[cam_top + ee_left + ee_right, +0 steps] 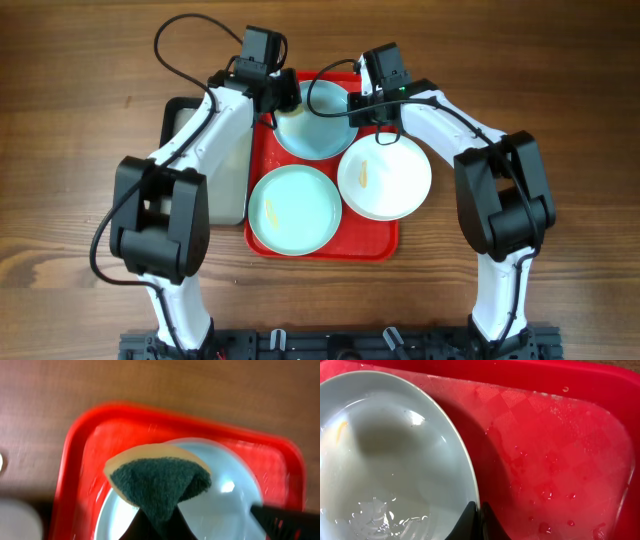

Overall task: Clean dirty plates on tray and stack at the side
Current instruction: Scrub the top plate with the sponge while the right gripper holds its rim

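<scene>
Three plates lie on the red tray [375, 245]. A pale aqua plate [318, 125] is at the back, a second aqua plate [293, 210] at the front left, and a white plate [385, 178] with a yellowish smear at the right. My left gripper [283, 100] is shut on a green-and-yellow sponge [160, 480] and holds it over the back plate [220, 505]. My right gripper [357, 103] is shut on that plate's rim [476, 505]. The plate [385, 460] is wet and shows a small yellow smear at its left.
A smaller grey tray with a black rim [228, 170] sits to the left of the red tray, partly under my left arm. The red tray's floor [555, 450] is wet with droplets. Wooden table [560, 80] lies all around.
</scene>
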You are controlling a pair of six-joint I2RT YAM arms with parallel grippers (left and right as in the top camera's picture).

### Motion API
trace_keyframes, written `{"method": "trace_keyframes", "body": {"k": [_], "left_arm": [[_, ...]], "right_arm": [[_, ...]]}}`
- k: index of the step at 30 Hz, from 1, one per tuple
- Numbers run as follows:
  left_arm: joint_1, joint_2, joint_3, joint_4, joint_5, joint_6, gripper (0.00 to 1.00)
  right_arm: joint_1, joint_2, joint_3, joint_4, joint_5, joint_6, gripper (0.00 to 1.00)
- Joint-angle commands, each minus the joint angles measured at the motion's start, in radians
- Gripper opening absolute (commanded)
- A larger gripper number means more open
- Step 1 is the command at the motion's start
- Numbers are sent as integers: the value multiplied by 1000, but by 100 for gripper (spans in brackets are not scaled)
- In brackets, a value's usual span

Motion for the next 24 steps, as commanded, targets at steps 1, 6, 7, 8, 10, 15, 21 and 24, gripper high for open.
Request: {"method": "trace_keyframes", "body": {"k": [1,6,7,8,10,15,21,24], "left_arm": [[-5,15,13,128,-15,96,4],[-40,92,13,193,-38,128,4],[-42,119,13,210,-40,145,4],[-42,147,13,232,-42,148,4],[-39,174,13,258,-42,148,4],[-47,159,13,242,-43,175,4],[-46,186,13,219,-174,270,4],[-47,151,13,252,-273,271,4]], "right_arm": [[6,-2,-4,2,-17,-20,4],[6,-2,-4,6,-17,-20,4],[6,-2,-4,6,-17,-20,4],[6,-2,-4,6,-17,-20,4],[6,-2,-4,5,-17,-20,4],[7,-2,-4,5,-17,-20,4],[7,-2,-4,5,-17,-20,4],[7,-2,-4,5,-17,-20,4]]}}
